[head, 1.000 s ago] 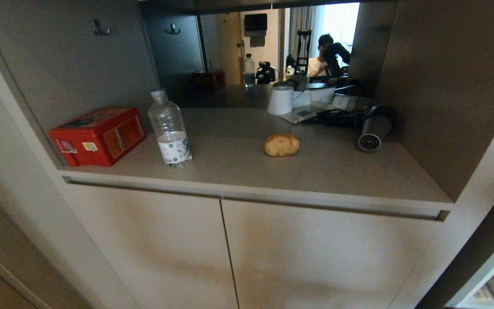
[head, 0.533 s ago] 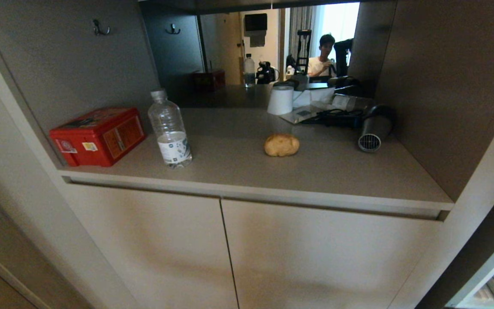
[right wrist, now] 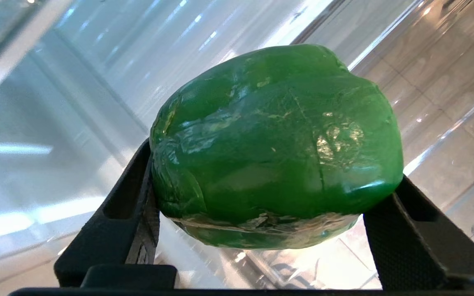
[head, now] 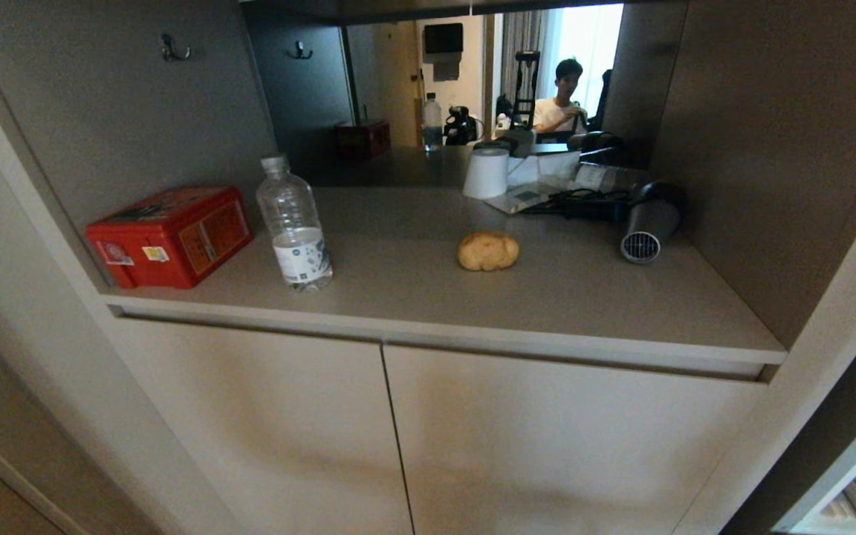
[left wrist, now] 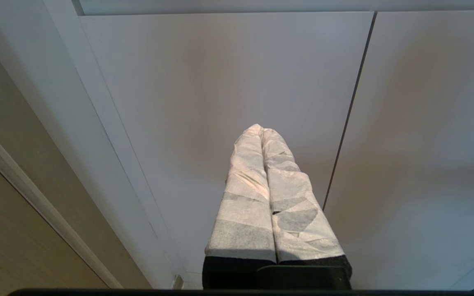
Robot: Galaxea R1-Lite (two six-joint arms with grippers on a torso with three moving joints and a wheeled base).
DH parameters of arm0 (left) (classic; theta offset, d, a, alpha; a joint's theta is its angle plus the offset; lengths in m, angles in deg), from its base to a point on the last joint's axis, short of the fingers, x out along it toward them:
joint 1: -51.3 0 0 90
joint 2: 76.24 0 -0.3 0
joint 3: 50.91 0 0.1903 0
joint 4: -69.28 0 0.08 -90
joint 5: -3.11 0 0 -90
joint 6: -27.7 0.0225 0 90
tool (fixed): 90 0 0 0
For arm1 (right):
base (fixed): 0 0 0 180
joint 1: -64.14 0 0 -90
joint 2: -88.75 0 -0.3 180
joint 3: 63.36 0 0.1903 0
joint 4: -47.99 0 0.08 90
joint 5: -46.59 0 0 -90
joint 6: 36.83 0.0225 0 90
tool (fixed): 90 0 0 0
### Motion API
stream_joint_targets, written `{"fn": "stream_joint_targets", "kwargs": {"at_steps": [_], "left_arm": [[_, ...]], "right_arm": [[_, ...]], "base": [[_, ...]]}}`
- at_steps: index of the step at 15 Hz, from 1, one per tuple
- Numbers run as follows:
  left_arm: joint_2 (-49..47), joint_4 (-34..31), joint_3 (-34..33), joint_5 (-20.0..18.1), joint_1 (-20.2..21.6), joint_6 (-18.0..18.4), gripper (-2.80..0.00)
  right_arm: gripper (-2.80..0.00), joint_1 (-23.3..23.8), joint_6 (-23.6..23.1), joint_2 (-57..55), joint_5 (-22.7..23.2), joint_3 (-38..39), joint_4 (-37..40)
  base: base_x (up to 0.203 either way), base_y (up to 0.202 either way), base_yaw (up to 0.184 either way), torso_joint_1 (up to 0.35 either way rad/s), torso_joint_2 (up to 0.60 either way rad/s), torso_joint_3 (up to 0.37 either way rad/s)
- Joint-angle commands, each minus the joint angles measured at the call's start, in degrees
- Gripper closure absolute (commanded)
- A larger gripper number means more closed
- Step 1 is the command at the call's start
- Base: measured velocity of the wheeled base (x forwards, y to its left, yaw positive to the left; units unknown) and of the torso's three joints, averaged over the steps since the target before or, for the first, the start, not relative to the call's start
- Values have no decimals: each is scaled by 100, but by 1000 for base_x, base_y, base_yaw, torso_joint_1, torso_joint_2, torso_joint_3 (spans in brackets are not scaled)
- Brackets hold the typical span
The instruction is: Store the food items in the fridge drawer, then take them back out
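The right pincer (right wrist: 276, 230) grasps the green pepper (right wrist: 276, 144) between its black fingers (right wrist: 138, 205), filling the frame's centre above clear fridge drawer plastic (right wrist: 447, 123). The left pincer (left wrist: 261, 129) is clenched before beige cabinet doors (left wrist: 220, 74). The potato (head: 488, 250) sits mid-table (head: 413, 290).

Left gripper (left wrist: 261, 130), wrapped fingers (left wrist: 245, 193) pressed together, empty, right gripper (right wrist: 276, 172), black fingers (right wrist: 138, 197) spread wide, clamping pepper (right wrist: 276, 144)

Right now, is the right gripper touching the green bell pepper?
Touching. In the right wrist view both fingers of the right gripper press against opposite sides of the green bell pepper, with no gap visible.
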Motion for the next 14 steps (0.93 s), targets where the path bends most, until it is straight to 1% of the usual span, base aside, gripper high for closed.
{"fn": "stream_joint_targets", "kwargs": {"at_steps": [1, 6, 11, 12, 14], "left_arm": [[9, 4, -62, 1, 5, -4, 0], [9, 4, -62, -8, -1, -4, 0], [9, 4, -62, 1, -1, -5, 0], [9, 4, -62, 1, -1, -5, 0], [9, 4, -62, 1, -1, 4, 0]], "right_arm": [[0, 45, -10, -437, 12, -156, -14], [0, 318, -57, -1100, 20, -628, -23], [0, 370, -130, -1309, 39, -705, -146], [-280, 386, -130, -1309, 39, -706, -146], [-280, 405, -130, -1309, 39, -714, -146]], "base": [[0, 0, 0, 0, 0, 0], [0, 0, 0, 0, 0, 0], [0, 0, 0, 0, 0, 0], [0, 0, 0, 0, 0, 0], [0, 0, 0, 0, 0, 0]]}}
